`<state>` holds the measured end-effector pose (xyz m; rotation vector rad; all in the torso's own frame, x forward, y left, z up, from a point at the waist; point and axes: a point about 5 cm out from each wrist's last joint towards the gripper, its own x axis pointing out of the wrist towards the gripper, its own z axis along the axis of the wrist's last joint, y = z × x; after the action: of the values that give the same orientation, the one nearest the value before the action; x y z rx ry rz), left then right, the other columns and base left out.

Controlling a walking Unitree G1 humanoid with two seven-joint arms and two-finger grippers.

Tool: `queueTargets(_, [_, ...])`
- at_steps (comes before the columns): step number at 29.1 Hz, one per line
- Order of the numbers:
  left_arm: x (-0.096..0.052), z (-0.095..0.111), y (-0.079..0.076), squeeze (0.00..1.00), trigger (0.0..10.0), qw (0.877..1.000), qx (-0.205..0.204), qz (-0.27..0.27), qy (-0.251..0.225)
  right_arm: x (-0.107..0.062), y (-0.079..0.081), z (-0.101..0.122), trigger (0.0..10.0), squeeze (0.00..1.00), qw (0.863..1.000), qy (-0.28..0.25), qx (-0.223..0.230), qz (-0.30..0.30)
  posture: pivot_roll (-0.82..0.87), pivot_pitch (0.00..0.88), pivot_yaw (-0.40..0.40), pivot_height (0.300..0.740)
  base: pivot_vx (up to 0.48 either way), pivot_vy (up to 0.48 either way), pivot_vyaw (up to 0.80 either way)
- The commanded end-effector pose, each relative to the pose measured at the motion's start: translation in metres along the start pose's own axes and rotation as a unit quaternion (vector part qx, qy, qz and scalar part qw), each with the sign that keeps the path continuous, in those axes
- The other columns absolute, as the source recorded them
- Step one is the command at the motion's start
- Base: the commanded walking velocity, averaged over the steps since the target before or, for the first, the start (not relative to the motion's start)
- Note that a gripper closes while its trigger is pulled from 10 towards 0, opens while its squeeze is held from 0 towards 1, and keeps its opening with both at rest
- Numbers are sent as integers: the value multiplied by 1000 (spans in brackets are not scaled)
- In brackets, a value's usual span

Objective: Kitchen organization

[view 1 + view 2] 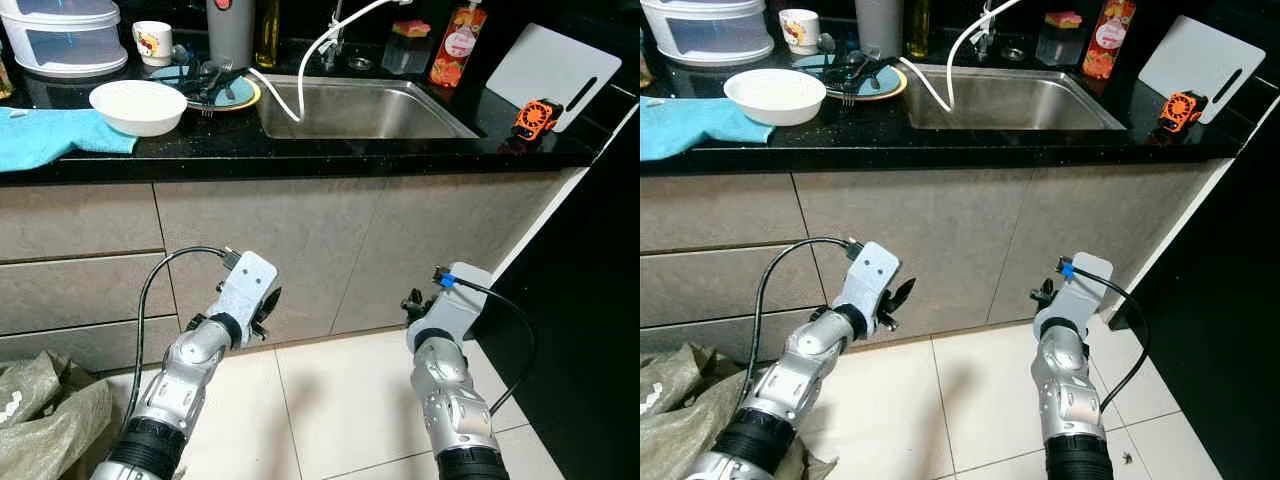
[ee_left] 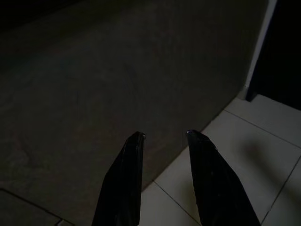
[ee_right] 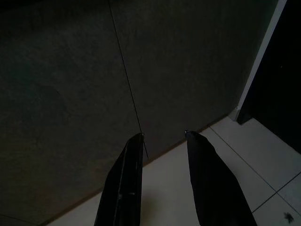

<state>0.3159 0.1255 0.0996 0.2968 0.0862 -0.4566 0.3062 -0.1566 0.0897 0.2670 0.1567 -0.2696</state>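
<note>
Left gripper (image 2: 162,141): low in front of the cabinet fronts, fingers parted with nothing between them, aimed at a cabinet door and the floor tiles.
Right gripper (image 3: 162,139): also low, fingers spread and empty, pointing at the seam between two cabinet doors.
Floor: pale tiles (image 1: 340,400); a crumpled greyish sack (image 1: 45,410) lies beside the left arm.
Cabinet fronts (image 1: 330,240): grey doors and drawers stand between both grippers and the counter.
Key relation: everything to be tidied sits on the black counter (image 1: 300,150), above and ahead of both grippers; both arms must lift over the counter edge first. The left arm is the nearer to the dishes, the right to the sink's far side.
White bowl (image 1: 138,106): near the counter's front edge, left of the sink, just beside a blue cloth (image 1: 55,135).
Plate with utensils (image 1: 215,88): behind the bowl, dark cutlery piled on it, handles lying roughly across.
Sink (image 1: 360,110): empty basin, with a white hose (image 1: 305,70) looping into it.
Right end: orange small fan (image 1: 538,117), white cutting board (image 1: 555,75).
Far edge: mug (image 1: 152,42), stacked containers (image 1: 65,38), red bottle (image 1: 458,45).
Obstruction: I judge the hose could snag a reach across the sink.
</note>
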Motion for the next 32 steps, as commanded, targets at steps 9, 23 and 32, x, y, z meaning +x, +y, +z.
queueTargets(9, [2, 1, -7, 0, 10000, 1000, 15, -22, 3, -3, -7, -1, 10000, 0, 1000, 2, 4, -15, 259, 28, -110, 740, 0, 0, 0])
queueTargets(23, [0, 0, -3, 0, 10000, 1000, 1, -6, 3, -3, -6, -3, 10000, 0, 1000, 5, 2, -11, 262, 33, -109, 740, 0, 0, 0])
queueTargets(32, [1, 1, -3, 0, 10000, 1000, -1, -6, 1, -2, -5, -3, 10000, 0, 1000, 7, 0, -7, 258, 27, -114, 740, 0, 0, 0])
